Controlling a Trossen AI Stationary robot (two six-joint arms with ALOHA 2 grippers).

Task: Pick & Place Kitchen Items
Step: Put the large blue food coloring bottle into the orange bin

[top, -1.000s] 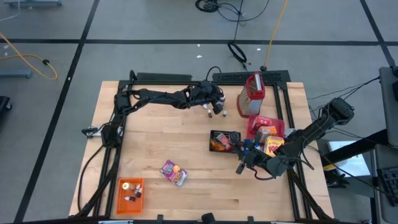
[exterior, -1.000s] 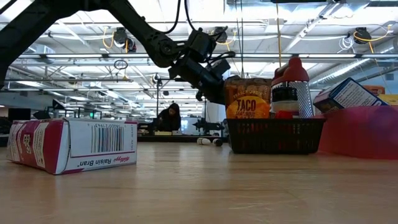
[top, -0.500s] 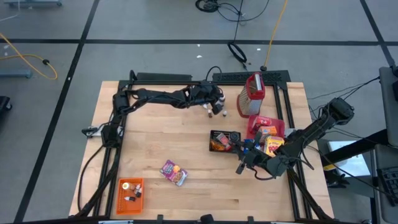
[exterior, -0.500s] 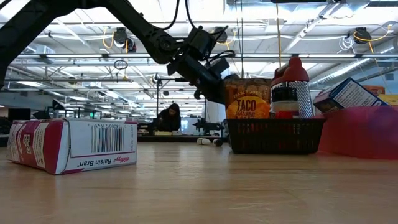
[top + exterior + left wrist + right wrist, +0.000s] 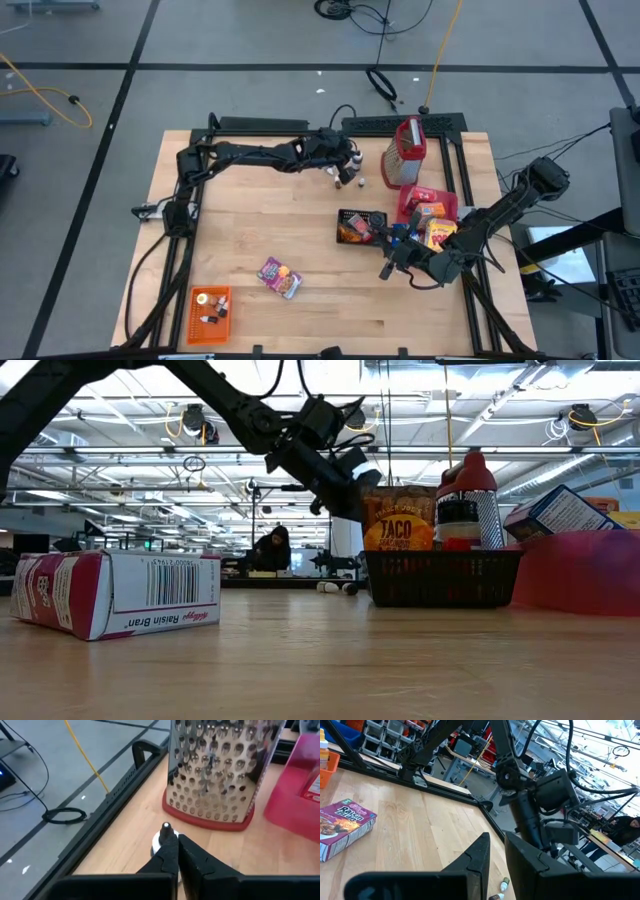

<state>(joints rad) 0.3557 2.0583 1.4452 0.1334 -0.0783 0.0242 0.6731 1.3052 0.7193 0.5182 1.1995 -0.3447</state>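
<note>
Lifting slightly from where it hung a second ago, the left gripper (image 5: 178,851) stays pinched shut and empty above the far edge, a tiny white-capped bottle (image 5: 165,837) lying just beneath its fingertips beside the grater (image 5: 220,770). No pick has landed yet, I judge; the right gripper (image 5: 496,851), nearly closed on nothing, waits unmoved by the black basket (image 5: 360,228).

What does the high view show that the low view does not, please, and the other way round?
Only the high view shows the orange crate at the table's near left corner and the right gripper, held high beside the red tray. Only the low view shows the barcode side of the cereal box, the taco packet standing in the black basket, and a person far behind. Both show the left gripper, shut, by the grater, and two small bottles.
</note>
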